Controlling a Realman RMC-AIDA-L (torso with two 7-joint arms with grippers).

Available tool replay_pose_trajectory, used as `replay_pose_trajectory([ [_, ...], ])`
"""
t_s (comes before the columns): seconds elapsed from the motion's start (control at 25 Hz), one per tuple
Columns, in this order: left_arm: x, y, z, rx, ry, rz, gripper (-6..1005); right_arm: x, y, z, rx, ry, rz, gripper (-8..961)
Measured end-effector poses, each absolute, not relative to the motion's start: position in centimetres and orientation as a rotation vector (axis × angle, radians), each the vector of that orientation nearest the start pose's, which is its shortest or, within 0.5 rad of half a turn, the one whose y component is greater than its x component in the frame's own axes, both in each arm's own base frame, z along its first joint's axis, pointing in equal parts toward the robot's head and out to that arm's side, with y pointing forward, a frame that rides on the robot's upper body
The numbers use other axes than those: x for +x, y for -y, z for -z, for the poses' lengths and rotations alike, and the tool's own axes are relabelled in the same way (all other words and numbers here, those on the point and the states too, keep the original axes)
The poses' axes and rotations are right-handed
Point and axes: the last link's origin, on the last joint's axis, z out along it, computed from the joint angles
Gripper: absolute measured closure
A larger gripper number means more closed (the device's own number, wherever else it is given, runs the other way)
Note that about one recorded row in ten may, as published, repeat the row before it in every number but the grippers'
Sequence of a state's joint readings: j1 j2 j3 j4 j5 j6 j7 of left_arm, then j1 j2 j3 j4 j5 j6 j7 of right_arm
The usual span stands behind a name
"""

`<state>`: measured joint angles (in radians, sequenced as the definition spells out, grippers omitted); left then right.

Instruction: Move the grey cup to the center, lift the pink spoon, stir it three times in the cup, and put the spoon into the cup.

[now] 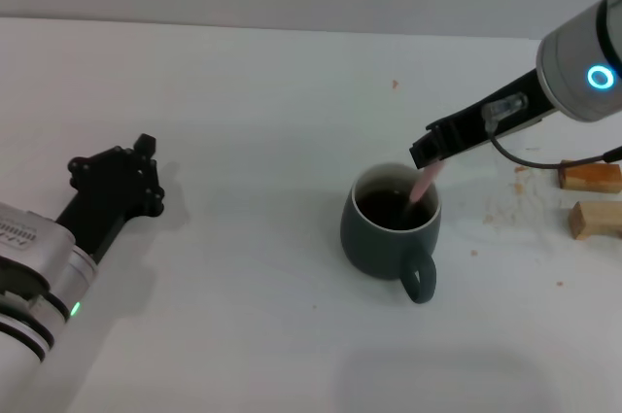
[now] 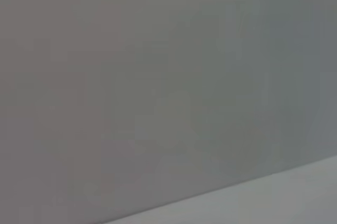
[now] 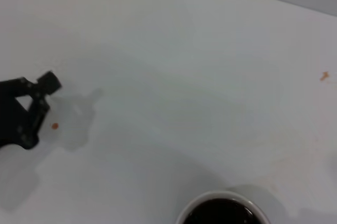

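Note:
The grey cup [image 1: 389,230] stands near the middle of the white table, handle toward me, with dark brown liquid inside. Its rim also shows in the right wrist view [image 3: 221,211]. My right gripper [image 1: 426,151] is just above the cup's far right rim, shut on the pink spoon [image 1: 423,183]. The spoon hangs tilted down into the cup, its lower end in the liquid and its bowl hidden. My left gripper [image 1: 124,178] rests low at the left of the table, far from the cup; it also shows in the right wrist view [image 3: 26,110].
Two small tan wooden blocks [image 1: 591,199] lie at the right edge of the table, with a few brown stains [image 1: 505,207] between them and the cup. The left wrist view shows only a grey wall and a strip of table.

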<state>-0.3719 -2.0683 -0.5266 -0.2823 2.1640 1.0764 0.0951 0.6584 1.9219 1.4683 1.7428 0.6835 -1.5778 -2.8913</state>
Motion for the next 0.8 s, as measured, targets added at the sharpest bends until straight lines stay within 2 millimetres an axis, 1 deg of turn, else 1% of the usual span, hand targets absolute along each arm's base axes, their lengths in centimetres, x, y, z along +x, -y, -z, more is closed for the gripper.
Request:
replay_pose_trajectory([
  [0.08,-32.0,-30.2,6.2,-1.841,0.406,0.516,1001,8.4,-33.5,-2.2,-2.327,-1.202,0.217,876],
  [0.28,-31.9,-30.3,6.0,-1.832,0.399,0.526,1001,9.0,-33.4,-3.2,-2.258,-1.152,0.159,649],
  [0.48,-31.8,-30.5,6.1,-1.838,0.398,0.526,1001,9.7,-33.3,-4.1,-2.197,-1.123,0.054,409],
  [0.52,-31.7,-30.5,6.2,-1.839,0.399,0.524,1001,9.9,-33.4,-4.4,-2.174,-1.101,0.034,375],
  [0.6,-31.8,-30.5,6.2,-1.840,0.401,0.522,1001,10.5,-33.6,-4.8,-2.119,-1.032,0.000,307],
  [0.64,-31.8,-30.5,6.2,-1.840,0.402,0.521,1001,11.0,-33.8,-5.2,-2.063,-0.940,-0.032,273],
  [0.68,-31.8,-30.5,6.2,-1.840,0.402,0.519,1001,11.0,-33.8,-5.2,-2.063,-0.940,-0.032,239],
  [0.72,-31.8,-30.5,6.2,-1.840,0.402,0.519,1001,11.5,-33.9,-5.3,-2.030,-0.891,-0.041,205],
  [0.8,-31.9,-30.5,6.2,-1.843,0.404,0.510,1001,12.2,-33.9,-5.5,-1.969,-0.776,-0.068,205],
])
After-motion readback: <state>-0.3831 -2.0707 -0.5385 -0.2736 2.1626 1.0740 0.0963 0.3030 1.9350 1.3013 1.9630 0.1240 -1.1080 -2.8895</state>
